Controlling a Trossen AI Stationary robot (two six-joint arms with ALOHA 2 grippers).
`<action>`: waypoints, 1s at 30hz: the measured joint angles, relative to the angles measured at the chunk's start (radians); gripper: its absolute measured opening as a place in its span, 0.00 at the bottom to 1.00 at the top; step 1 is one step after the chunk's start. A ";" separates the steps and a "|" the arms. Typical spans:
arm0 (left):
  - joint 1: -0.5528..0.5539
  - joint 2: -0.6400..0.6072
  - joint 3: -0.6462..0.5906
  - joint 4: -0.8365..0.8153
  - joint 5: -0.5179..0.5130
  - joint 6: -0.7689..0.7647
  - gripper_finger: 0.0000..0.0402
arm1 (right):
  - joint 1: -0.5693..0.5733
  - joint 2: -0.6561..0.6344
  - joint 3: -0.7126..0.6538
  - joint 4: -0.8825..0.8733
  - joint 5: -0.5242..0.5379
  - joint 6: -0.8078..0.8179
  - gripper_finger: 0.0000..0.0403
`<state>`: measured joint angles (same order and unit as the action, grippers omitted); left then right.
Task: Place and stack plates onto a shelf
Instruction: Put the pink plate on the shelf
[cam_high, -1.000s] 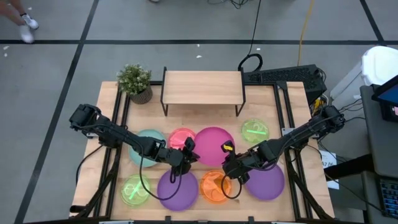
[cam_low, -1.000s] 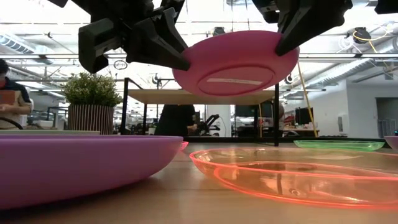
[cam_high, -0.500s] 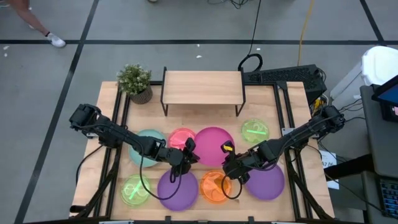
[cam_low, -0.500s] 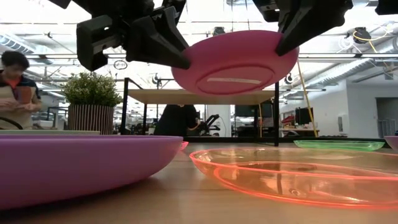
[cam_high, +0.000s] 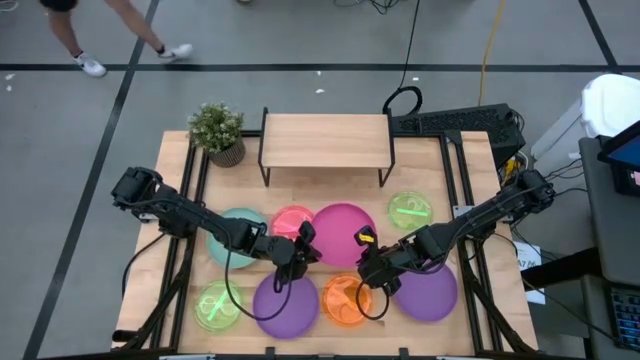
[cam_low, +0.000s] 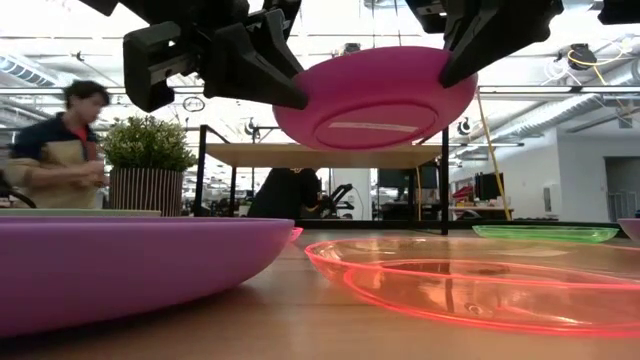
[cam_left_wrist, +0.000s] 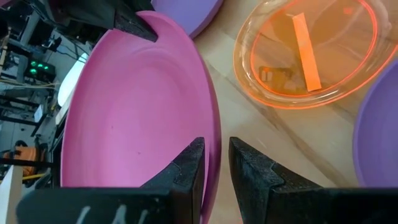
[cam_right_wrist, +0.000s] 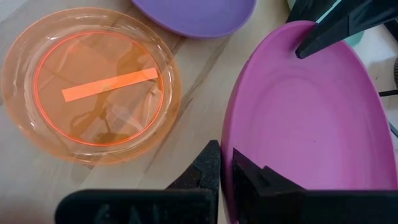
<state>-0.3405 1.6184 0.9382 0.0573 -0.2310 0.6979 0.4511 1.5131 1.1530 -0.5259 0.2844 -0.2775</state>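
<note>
Pinching one rim, the right jaws still hold the magenta plate (cam_low: 375, 97) aloft, tilted as before.

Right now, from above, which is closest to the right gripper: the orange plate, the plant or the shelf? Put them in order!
From the right gripper, which grips the magenta plate:
1. Orange plate, just in front.
2. Shelf, at the table's back.
3. Plant, back left corner.

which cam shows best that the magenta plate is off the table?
Low view: magenta plate hangs above the tabletop, right tool pinching the rim, left tool still open around the opposite rim. High view hides the height; wrist views show only jaws at the rims.
</note>
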 joint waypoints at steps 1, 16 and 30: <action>0.000 0.000 0.000 0.000 0.000 0.000 0.19 | 0.000 0.000 0.000 0.000 0.000 0.000 0.01; 0.018 0.001 0.000 0.000 0.030 -0.026 0.05 | 0.000 0.000 0.000 0.004 -0.002 -0.012 0.02; 0.019 -0.001 0.000 0.025 0.021 -0.030 0.05 | -0.001 0.000 0.000 0.091 0.034 -0.012 0.18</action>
<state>-0.3210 1.6176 0.9386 0.0825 -0.2096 0.6678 0.4504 1.5131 1.1530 -0.4348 0.3186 -0.2900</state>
